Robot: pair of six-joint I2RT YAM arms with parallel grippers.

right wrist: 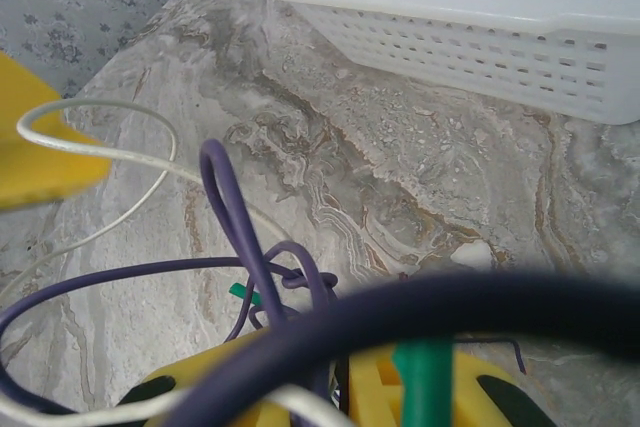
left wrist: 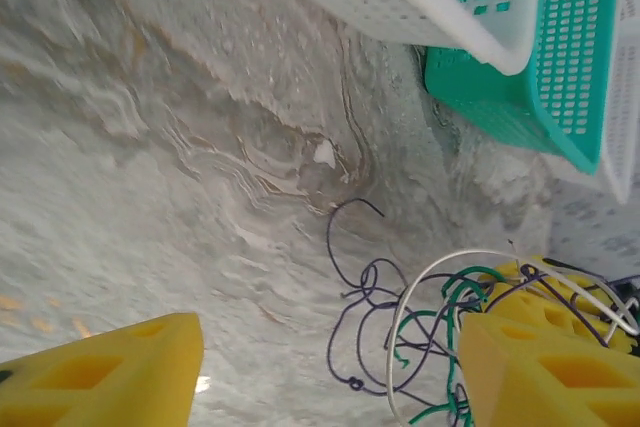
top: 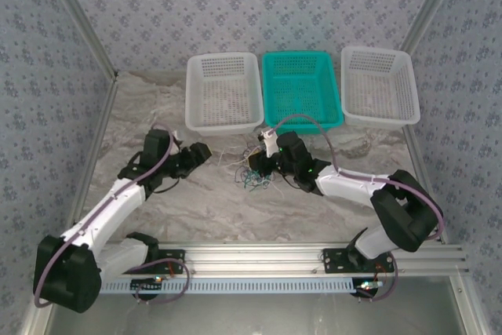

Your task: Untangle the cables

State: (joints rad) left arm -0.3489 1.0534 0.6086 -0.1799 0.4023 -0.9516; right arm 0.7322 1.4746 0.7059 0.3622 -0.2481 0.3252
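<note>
Near the middle of the top view, the cables (top: 255,176) hang as one small knot from my right claw, above the marble-patterned table (top: 196,213), with a few loose ends straying toward the left of the frame. From my left wrist I see them at lower right (left wrist: 400,322): dark purple, white and green strands looped through each other, and one purple end curling free toward the centre. From my right wrist the purple wire (right wrist: 255,247) is knotted on itself around a green one.

My right claw (top: 265,164) is right at the knot, and strands lie across its yellow fingers (right wrist: 400,392). I cannot tell whether they are pinched or only draped there. My left claw (top: 202,153) moves quickly just left of the tangle, holding nothing, with its jaws wide apart (left wrist: 320,382).

Three baskets stand in the upper part of the top view: white (top: 225,125), teal (top: 302,123) and white (top: 379,119). I make out no wire in any of them.

I judge that almost everything is left to do. No strand is separated yet, and each colour must be drawn out of the loops.
</note>
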